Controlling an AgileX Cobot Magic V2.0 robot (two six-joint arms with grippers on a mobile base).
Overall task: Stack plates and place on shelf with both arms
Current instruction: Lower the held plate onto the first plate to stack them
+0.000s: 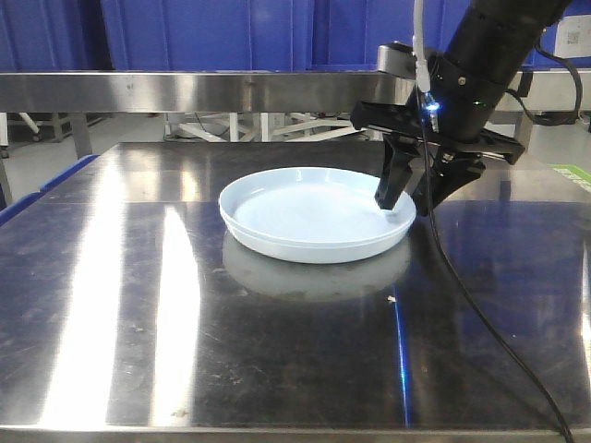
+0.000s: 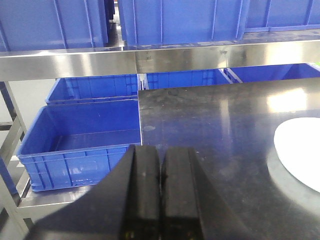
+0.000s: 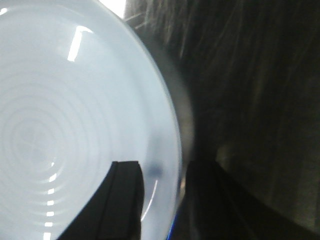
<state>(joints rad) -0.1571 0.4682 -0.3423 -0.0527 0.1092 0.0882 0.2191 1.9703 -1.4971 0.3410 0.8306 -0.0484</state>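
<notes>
Steel tabletop (image 1: 138, 305), glossy white plates (image 1: 305, 208) (bluish)

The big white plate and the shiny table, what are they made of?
The round pale-white plate looks like glossy ceramic or maybe melamine: light streaks glint on it. The grey table looks like brushed stainless steel: it mirrors the plate.

1. The plates (image 1: 314, 217): smooth, glossy white with a bluish tint and faint concentric rings.
2. The table (image 1: 185, 323) under the plates: shiny brushed metal, finely scratched, mirroring them.
3. The rail (image 1: 185, 90) behind the plates: the same bright metal.
4. The right gripper (image 1: 406, 205) at the plates' rim: matt black.
5. The crates (image 2: 80, 145) left of the plates: smooth blue plastic.
</notes>
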